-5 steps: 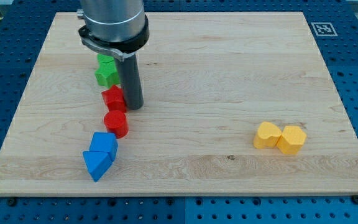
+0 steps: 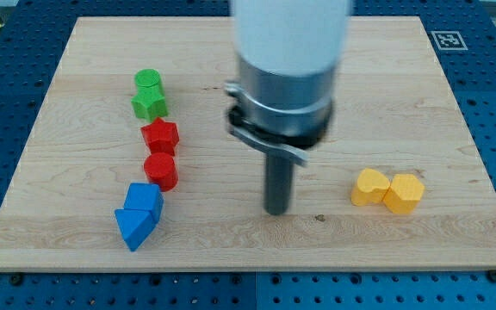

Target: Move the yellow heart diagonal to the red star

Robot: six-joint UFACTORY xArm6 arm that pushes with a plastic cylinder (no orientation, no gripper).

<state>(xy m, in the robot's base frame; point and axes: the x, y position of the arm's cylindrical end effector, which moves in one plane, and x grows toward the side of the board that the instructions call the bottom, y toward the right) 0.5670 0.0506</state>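
The yellow heart [image 2: 371, 186] lies at the view's right, touching a second yellow block [image 2: 404, 192] on its right side. The red star [image 2: 159, 136] sits at the view's left in a column of blocks. My tip [image 2: 276, 211] rests on the wooden board [image 2: 248, 86] between them, well to the left of the yellow heart and apart from it, and far to the right of the red star. It touches no block.
A green cylinder [image 2: 147, 80] and green star [image 2: 149, 103] stand above the red star. A red cylinder [image 2: 160, 170] lies below it, then two blue blocks [image 2: 144, 199] [image 2: 133, 226]. The arm's wide body [image 2: 289, 60] covers the board's upper middle.
My tip has moved from right beside the red star to the right and toward the view's bottom, closer to the yellow heart. No block has moved.
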